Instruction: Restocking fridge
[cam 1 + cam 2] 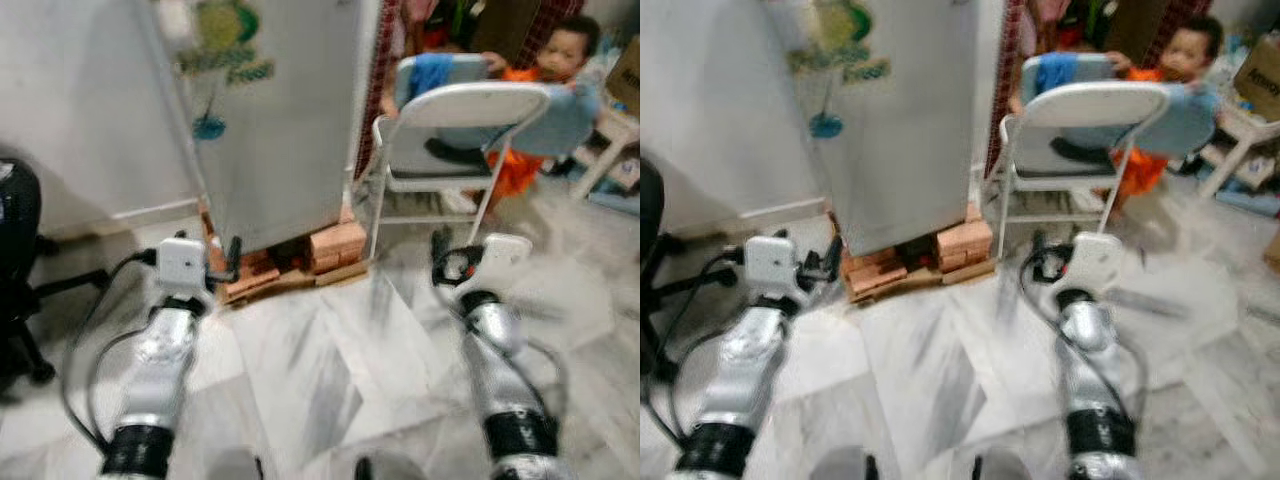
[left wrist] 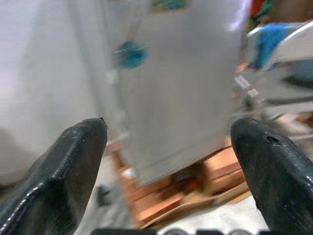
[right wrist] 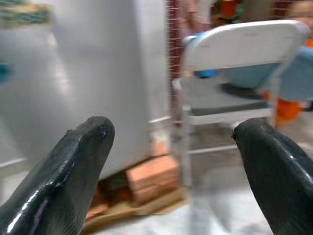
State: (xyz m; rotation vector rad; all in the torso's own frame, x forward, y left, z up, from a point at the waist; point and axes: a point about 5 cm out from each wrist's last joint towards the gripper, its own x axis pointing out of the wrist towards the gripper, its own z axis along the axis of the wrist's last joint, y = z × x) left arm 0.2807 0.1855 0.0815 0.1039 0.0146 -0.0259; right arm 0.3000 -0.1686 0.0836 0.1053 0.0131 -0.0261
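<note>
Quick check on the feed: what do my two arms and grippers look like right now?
Both arms are silver metal with black collar bands, each ending in a white boxy wrist block. Loose black cables loop beside each. The left gripper and right gripper each have two rounded, glossy black fingers. The head views are blurred.

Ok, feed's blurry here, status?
Both grippers, left and right, open, empty. Fridge ahead, door shut. Folding chair and a person beside it.

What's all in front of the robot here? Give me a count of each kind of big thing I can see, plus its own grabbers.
Fridge: 1
Folding chairs: 2 (white in front, blue one behind)
Office chair: 1
People: 1
End effectors: 2, left and right, both open and empty
Total: 7
</note>
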